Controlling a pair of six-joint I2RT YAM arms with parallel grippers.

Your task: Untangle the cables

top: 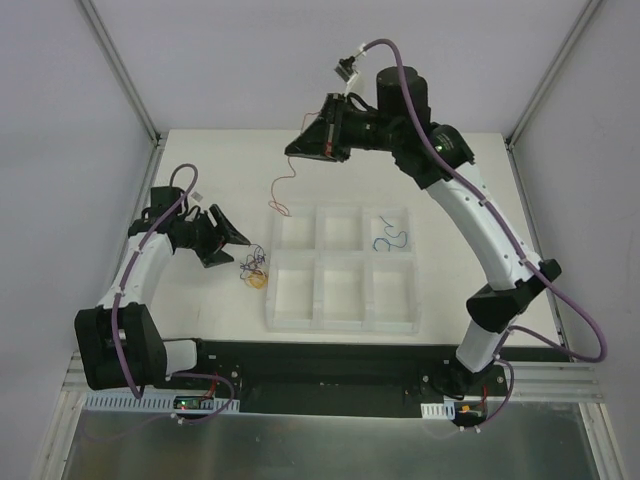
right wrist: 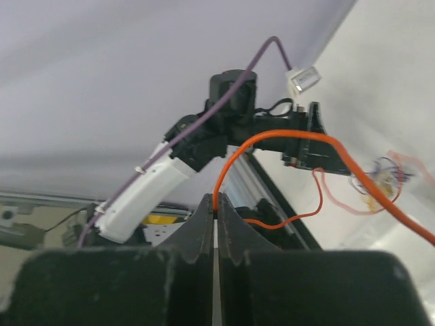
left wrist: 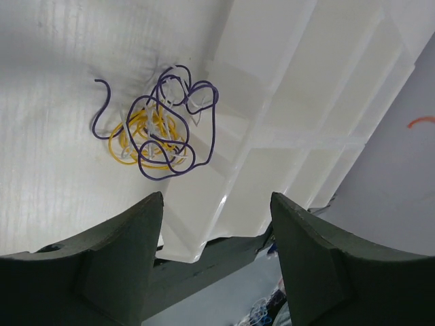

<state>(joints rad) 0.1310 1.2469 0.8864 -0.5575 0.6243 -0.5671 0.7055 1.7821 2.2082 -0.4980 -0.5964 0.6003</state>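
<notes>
The white table (top: 220, 180) carries a clear tray (top: 340, 325) of six compartments, two rows of three, set right of centre.

Right arm (top: 480, 220): raised, reaching over the far edge of the tray. Left arm (top: 135, 275): low, bent toward the tray's left side.

Right gripper (right wrist: 216, 204): fingers pressed together, clamped on the orange wire (right wrist: 292, 134) partway along. This wire is thin and springy. From the clamp it rises, arcs over and drops away in loose curves. In the overhead view a free end hangs in the air above the table just beyond the far-left corner of the tray, clear of the other wires.

Left gripper (left wrist: 216, 204): fingers well apart, nothing between them. It is held just left of the tangle, pointing toward it and the tray.

Tangle (left wrist: 160, 132): a small knot of very thin curly wires lying on the table just beside the tray's left wall, level with the near-left compartment. Whether it touches the wall cannot be told. A purple strand forms the outer loops, with one free tail curling out to the left. Yellow strands are coiled tightly at the core. A few white strands thread through the middle.

Blue wire (top: 390, 240): one short curled piece, lying alone in the far-right compartment of the tray.
</notes>
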